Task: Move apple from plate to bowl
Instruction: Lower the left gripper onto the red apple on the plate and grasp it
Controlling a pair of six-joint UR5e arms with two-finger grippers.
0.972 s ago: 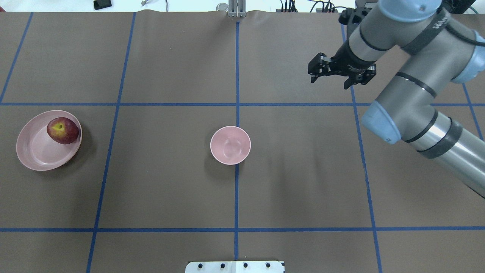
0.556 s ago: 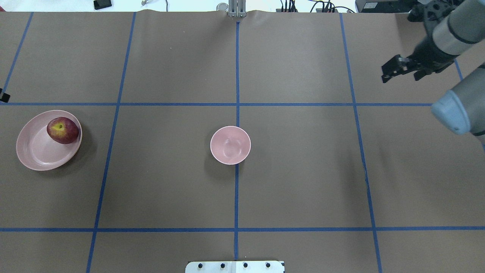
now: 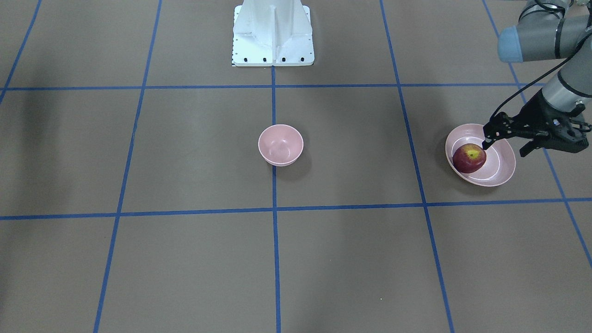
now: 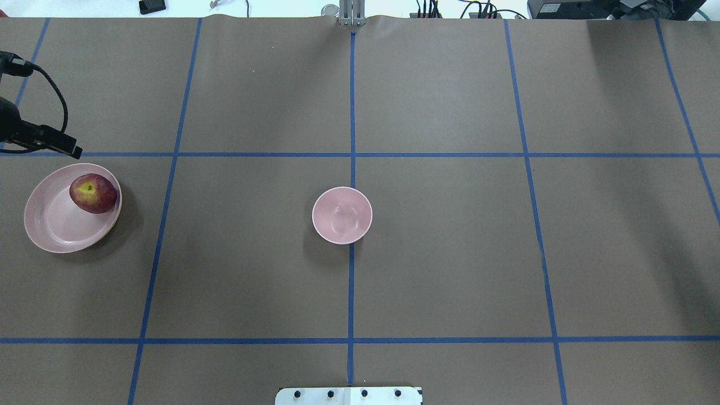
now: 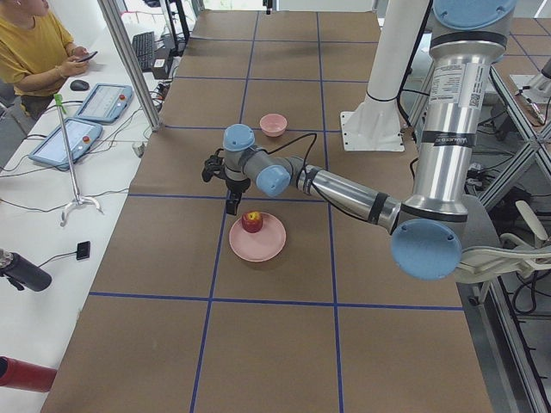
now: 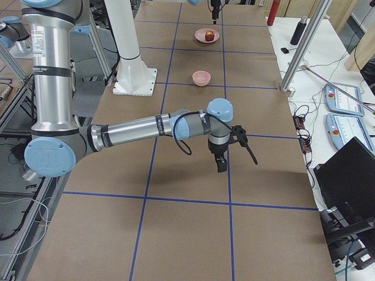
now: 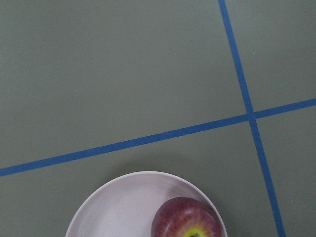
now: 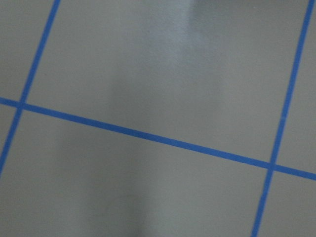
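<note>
The dark-red apple (image 4: 93, 193) with a yellow stem end lies in the wide pink plate (image 4: 42, 233) at the table's left. They also show in the front view, apple (image 3: 469, 158) on plate (image 3: 505, 172), and low in the left wrist view, apple (image 7: 190, 219). The small pink bowl (image 4: 342, 215) stands empty at the table's centre. My left gripper (image 3: 505, 144) is open and empty. It hovers by the plate's rim, apart from the apple. One finger (image 4: 68, 149) shows in the overhead view. My right gripper (image 6: 221, 163) is open.
The white robot base plate (image 3: 273, 34) sits at the table's near middle edge. Blue tape lines cross the brown table cover. An operator (image 5: 34, 52) sits at a side desk with pendants (image 5: 65, 142) past the table's far edge.
My right arm has swung out of the overhead view to the right. My left gripper has come in at the left edge, beside the plate. Apple, plate and bowl have not moved.
</note>
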